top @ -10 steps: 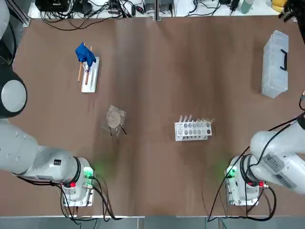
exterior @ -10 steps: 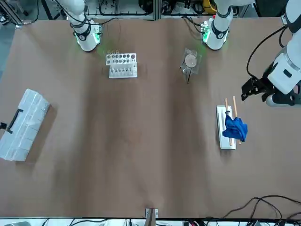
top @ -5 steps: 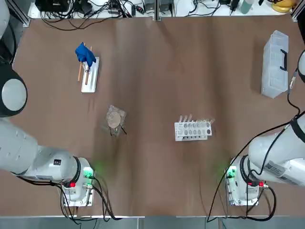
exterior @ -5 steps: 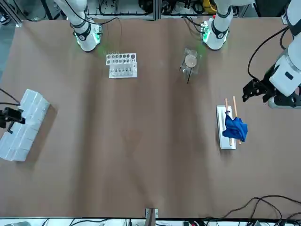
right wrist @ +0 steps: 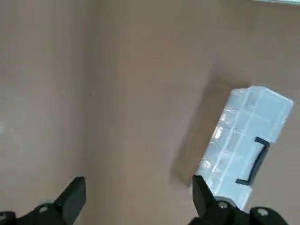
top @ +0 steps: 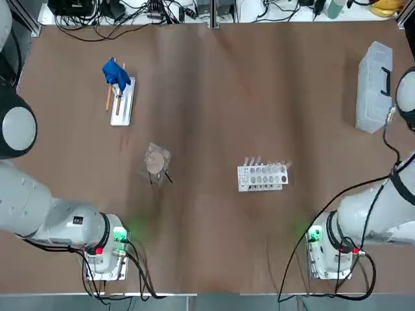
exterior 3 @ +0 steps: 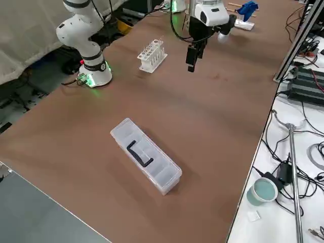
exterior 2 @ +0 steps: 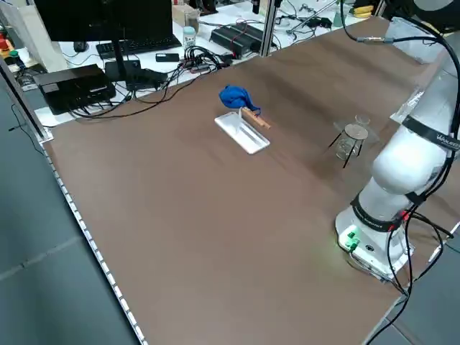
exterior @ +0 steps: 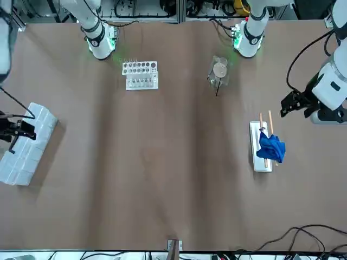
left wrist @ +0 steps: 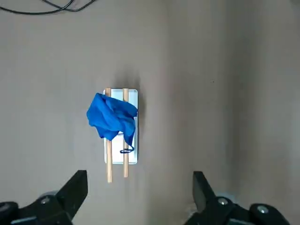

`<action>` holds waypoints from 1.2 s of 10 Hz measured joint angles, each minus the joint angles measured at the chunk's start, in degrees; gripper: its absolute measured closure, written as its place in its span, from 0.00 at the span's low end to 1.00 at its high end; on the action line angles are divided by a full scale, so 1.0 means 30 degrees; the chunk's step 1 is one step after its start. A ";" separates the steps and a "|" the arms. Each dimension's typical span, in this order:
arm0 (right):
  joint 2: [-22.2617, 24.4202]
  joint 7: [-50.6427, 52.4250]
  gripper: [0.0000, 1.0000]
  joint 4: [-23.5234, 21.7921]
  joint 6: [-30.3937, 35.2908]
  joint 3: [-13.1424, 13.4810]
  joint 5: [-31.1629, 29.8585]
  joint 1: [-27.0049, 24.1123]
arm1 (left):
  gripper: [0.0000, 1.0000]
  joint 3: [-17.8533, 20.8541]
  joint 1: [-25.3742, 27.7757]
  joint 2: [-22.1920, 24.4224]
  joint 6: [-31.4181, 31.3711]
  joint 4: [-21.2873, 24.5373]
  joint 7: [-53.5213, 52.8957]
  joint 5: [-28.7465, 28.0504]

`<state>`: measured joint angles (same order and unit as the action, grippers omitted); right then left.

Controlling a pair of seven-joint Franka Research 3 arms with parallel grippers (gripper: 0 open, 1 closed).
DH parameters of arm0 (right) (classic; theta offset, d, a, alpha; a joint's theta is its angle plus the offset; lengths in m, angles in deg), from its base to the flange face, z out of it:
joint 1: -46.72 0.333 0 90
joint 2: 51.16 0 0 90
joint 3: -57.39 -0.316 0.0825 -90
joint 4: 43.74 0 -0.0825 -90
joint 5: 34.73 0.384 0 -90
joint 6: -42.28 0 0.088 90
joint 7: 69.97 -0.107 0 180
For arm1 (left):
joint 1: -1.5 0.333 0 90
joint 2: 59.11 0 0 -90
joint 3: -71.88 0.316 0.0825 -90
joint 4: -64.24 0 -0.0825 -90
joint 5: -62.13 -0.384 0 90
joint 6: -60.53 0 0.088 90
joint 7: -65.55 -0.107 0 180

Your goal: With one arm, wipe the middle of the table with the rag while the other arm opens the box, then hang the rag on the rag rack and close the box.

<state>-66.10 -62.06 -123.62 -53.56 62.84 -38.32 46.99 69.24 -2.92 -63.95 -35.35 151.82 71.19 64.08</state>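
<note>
The blue rag (top: 115, 74) (left wrist: 112, 117) hangs bunched on the wooden rods of the white rag rack (top: 123, 103) (exterior: 260, 158) at the table's (top: 207, 116) far left. My left gripper (exterior: 286, 104) (left wrist: 138, 187) hovers open above the table just outside the rack, holding nothing. The translucent box (top: 374, 87) (exterior: 24, 146) (right wrist: 243, 136) lies closed at the far right, black handle on top. My right gripper (exterior: 19, 131) (right wrist: 136, 197) hangs open high over the table beside the box, apart from it.
A white test-tube rack (top: 262, 176) stands right of the middle. A tan round thing in clear wrap (top: 155, 162) lies left of the middle. Both arm bases (top: 104, 256) (top: 331, 253) sit at the near edge. Cables (top: 130, 16) run along the far edge.
My right gripper has swung in from beyond the table's right edge to the box's side and opened wider. The left arm, rag and box have hardly moved.
</note>
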 joint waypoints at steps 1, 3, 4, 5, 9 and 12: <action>0.1090 -0.0068 0.00 -0.1512 -0.0763 0.0793 0.0160 0.0660 | 0.01 0.0004 0.0004 -0.0005 0.0000 -0.0012 0.0000 -0.0132; 0.2914 -0.0619 0.00 -0.3549 -0.1365 0.0992 0.0316 0.0731 | 0.01 0.0007 0.0006 -0.0010 0.0000 -0.0039 0.0000 -0.0183; 0.3244 -0.1067 0.00 -0.3881 -0.1383 0.0991 0.0370 0.0750 | 0.01 0.0008 0.0007 -0.0011 0.0000 -0.0042 0.0000 -0.0191; 0.3294 -0.1277 0.00 -0.3992 -0.1390 0.0991 0.0396 0.0782 | 0.01 0.0008 0.0007 -0.0012 0.0000 -0.0043 0.0000 -0.0194; 0.3294 -0.1477 0.00 -0.4105 -0.1444 0.1268 0.1921 0.0740 | 0.01 0.0008 0.0007 -0.0016 0.0000 -0.0043 0.0000 -0.0196; 0.3324 -0.1498 0.00 -0.3933 0.0510 0.1351 0.1979 0.0703 | 0.01 0.0008 0.0007 -0.0018 -0.0001 -0.0044 0.0000 -0.0201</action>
<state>-56.12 -66.56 -135.42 -52.03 66.90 -32.38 49.10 69.27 -2.90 -64.00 -35.35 151.69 71.19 63.48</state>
